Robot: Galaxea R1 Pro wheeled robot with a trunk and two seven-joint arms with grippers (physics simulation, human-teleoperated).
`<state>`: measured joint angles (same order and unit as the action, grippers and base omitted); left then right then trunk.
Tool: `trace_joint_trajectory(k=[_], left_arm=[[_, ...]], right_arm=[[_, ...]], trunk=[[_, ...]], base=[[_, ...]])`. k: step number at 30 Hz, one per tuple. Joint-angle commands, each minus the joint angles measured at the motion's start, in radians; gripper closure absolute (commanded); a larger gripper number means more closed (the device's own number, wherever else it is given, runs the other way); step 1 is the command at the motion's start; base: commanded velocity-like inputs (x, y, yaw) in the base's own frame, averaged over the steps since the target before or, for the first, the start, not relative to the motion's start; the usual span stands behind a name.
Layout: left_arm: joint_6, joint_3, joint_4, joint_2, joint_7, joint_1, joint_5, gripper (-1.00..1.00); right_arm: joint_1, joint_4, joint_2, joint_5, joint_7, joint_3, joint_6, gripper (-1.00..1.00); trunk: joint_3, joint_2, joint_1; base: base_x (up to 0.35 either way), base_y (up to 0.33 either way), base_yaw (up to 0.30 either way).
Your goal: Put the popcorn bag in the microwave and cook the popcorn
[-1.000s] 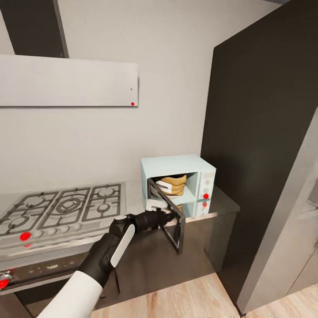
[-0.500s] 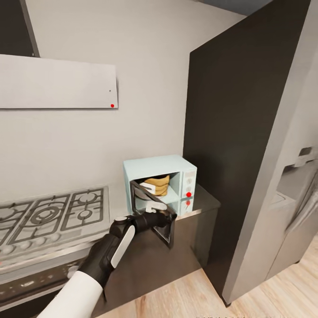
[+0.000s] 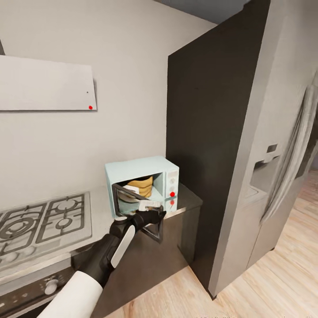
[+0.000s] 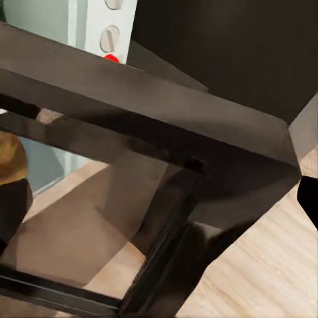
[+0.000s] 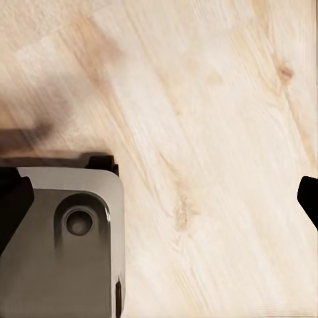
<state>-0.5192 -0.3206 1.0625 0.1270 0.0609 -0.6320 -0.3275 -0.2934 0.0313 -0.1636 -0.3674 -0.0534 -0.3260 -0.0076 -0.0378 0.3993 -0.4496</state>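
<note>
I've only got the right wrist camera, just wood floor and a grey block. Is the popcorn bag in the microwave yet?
Observer: Yes, the popcorn bag sits inside the microwave.
Operator: Door closed?
Observer: No, the door is partly open, swung out over the countertop edge.
Operator: Where's the left gripper?
Observer: The left gripper is at the door's outer face, near its free edge.

Even, soft light with faint shadows; renders slightly blurry, and the wrist close-ups softest.
</note>
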Motion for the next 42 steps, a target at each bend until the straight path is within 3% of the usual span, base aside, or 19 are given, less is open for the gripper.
trace_joint_trajectory(k=[1, 9, 14, 20, 42], left_arm=[[-0.005, 0.001, 0.0, 0.0, -0.006, 0.0, -0.01, -1.0], [-0.004, -0.022, -0.006, 0.002, -0.012, 0.0, -0.009, -1.0], [-0.004, -0.023, -0.006, 0.0, -0.016, 0.0, -0.004, -1.0], [-0.004, -0.025, -0.006, 0.001, -0.017, 0.0, -0.004, -1.0], [-0.004, -0.022, -0.022, 0.0, -0.031, 0.0, -0.004, -1.0]], right_arm=[[-0.001, 0.002, -0.001, -0.008, -0.002, -0.008, 0.0, -1.0], [-0.001, 0.002, -0.004, -0.008, 0.0, -0.008, -0.004, -1.0], [-0.001, 0.002, -0.008, -0.008, 0.001, -0.008, -0.011, -1.0], [-0.001, 0.002, -0.001, -0.008, 0.05, -0.008, -0.012, -1.0], [-0.001, 0.002, -0.002, -0.009, 0.052, -0.007, -0.002, -1.0]], trunk=[[0.0, 0.001, 0.0], [-0.002, 0.001, 0.0], [-0.002, 0.001, 0.0], [-0.002, 0.001, 0.0], [-0.002, 0.001, 0.0]], base=[[0.0, 0.0, -0.26], [0.239, 0.0, -0.097], [0.321, 0.0, -0.001], [0.322, 0.0, 0.0], [0.238, 0.0, 0.0]])
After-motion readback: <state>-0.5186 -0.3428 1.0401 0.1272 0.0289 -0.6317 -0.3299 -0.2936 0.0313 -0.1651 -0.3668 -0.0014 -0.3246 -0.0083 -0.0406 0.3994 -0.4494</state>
